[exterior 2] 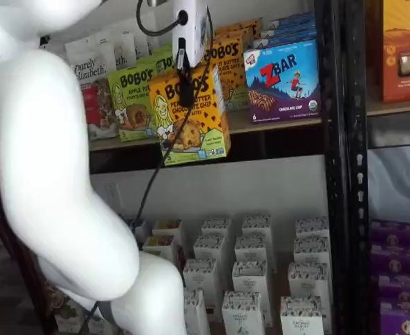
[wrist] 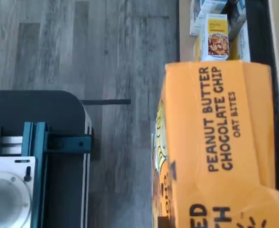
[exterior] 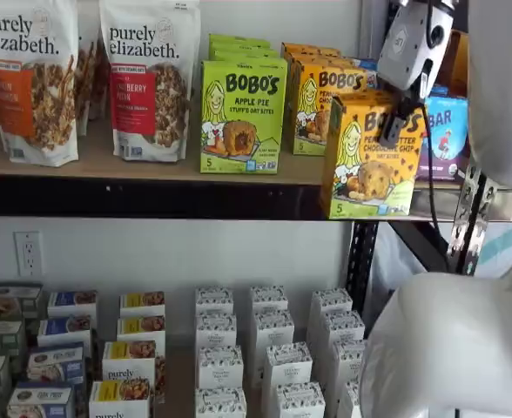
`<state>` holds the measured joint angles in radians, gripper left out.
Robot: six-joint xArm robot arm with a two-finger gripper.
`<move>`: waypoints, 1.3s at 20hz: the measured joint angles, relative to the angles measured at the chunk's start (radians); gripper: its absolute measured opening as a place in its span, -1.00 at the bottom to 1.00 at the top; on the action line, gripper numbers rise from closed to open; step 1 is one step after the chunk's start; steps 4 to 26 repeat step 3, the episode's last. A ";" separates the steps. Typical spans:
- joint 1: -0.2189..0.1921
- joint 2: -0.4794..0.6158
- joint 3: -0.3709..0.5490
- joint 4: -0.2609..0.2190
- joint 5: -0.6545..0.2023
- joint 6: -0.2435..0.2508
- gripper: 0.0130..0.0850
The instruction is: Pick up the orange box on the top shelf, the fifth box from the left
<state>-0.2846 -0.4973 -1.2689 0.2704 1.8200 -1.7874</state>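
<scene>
Jaws clamped on orange box [exterior: 367, 157], gripper [exterior 2: 185, 75] biting at its upper edge. Box hangs tilted, forward of top shelf [exterior: 151, 165] rail, out in front of the Bobo's row and beside the ZBar box [exterior 2: 283, 80]. Looks mostly extracted; judged step: finish the lift-out. Pull straight away from shelf, slow, no twist, since the grip sits high and the box could swing or slip. Keep clear of the upright [exterior 2: 341, 167] beside the shelf.
</scene>
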 joint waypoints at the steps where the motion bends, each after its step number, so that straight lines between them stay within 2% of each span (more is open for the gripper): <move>1: -0.005 -0.003 0.005 0.004 0.004 -0.004 -0.44; 3: -0.017 -0.007 0.011 0.012 0.016 -0.013 -0.44; 26: -0.017 -0.007 0.011 0.012 0.016 -0.013 -0.44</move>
